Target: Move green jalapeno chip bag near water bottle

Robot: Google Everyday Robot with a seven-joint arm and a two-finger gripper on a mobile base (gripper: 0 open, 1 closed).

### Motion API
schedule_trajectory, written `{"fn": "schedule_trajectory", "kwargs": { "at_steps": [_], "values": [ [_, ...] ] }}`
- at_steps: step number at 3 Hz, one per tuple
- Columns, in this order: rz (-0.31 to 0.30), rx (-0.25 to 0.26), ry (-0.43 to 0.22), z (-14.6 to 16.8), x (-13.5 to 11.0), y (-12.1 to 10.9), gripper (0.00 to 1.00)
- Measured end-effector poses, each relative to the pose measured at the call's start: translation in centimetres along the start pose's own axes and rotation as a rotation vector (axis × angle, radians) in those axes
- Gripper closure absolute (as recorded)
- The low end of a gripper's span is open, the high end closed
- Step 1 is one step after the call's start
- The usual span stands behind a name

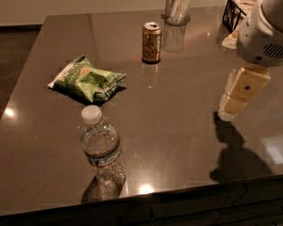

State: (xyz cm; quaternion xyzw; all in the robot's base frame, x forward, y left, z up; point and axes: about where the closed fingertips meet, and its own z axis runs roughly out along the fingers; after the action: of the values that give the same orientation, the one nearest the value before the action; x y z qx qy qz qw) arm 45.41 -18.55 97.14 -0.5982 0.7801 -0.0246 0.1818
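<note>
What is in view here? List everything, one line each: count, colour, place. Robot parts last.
green jalapeno chip bag: one, light green with white edges, lying left of the table's centre.
water bottle: one, clear with a white cap, near the front edge, in front of the bag and apart from it.
drink can: one, gold-orange, upright, far centre.
glass cup: one, clear, holding white items, behind the can.
wire basket: one, black, far right.
table: one, glossy grey-brown, fills the view.
arm: one, white, upper right.
gripper: one, cream, above the table's right side, well away from bag and bottle.
</note>
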Motion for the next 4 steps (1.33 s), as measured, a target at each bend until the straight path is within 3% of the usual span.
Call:
{"fn": "schedule_trajectory", "kwargs": {
  "at_steps": [2,4],
  "values": [
    [-0.006,-0.025,-0.085,3.4,-6.5,-0.9,0.0],
    [-0.061,-0.077,-0.146,8.5,-14.4,-1.8,0.0]
  ]
}}
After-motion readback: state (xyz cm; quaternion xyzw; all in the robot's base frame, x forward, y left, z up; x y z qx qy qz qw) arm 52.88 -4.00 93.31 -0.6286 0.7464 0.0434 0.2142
